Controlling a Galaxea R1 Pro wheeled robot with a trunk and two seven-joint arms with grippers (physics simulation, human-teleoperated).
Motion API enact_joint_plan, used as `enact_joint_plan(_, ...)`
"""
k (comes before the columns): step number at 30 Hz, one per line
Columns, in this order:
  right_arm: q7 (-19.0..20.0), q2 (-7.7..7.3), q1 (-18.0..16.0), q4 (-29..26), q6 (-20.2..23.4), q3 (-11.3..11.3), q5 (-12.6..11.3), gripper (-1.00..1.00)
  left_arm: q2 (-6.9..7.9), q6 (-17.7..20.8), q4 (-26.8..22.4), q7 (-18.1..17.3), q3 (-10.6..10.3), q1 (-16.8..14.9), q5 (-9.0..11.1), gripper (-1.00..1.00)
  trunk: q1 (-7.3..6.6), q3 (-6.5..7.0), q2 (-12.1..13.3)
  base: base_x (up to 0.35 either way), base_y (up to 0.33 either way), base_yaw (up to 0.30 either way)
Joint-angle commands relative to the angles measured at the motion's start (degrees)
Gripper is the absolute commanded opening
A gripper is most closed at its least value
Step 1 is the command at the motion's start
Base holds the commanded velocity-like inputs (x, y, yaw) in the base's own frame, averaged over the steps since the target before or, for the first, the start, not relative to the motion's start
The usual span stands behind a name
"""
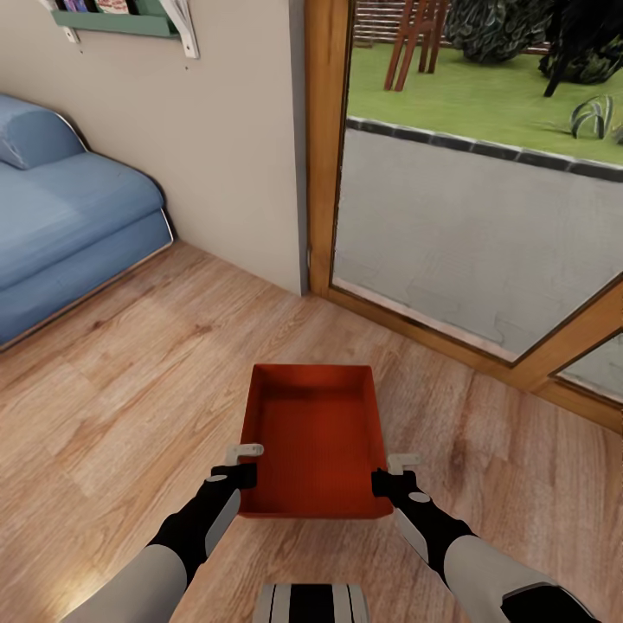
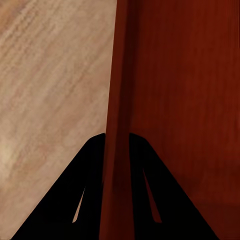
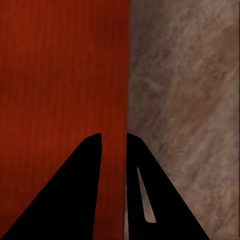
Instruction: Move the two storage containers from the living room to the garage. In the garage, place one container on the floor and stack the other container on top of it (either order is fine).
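Note:
One orange-red storage container [image 1: 316,433] hangs level over the light wood floor of the living room, straight ahead of me, open top up and empty. My left gripper [image 1: 245,467] is shut on its left wall near the front corner; in the left wrist view the thin wall [image 2: 116,150] runs between the two black fingers [image 2: 85,190]. My right gripper [image 1: 388,476] is shut on the right wall in the same way, the wall edge [image 3: 124,150] pinched between its fingers [image 3: 80,190].
A blue sofa [image 1: 61,234] stands at the left against the beige wall [image 1: 216,130]. A wood-framed glass door [image 1: 467,234] fills the right, with paving and lawn outside. A green wall shelf [image 1: 121,19] hangs top left. Wood floor [image 1: 112,381] lies open around the container.

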Motion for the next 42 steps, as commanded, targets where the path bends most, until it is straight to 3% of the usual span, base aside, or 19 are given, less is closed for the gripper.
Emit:
enact_joint_plan(1,-0.6,-0.06,0.0,0.1,-0.2,0.2,-0.6,-1.0,0.12,0.5,-0.2,1.6,-0.1,0.0,-0.9,-1.0,-0.23,0.15,0.4,0.0,0.0,0.0)
enact_joint_plan(42,-1.2,0.15,0.0,0.1,-0.2,0.1,-0.6,-1.0,0.13,0.5,-0.2,1.4,0.4,0.0,-0.6,-1.0,-9.24,7.51,16.8,0.0,0.0,0.0)
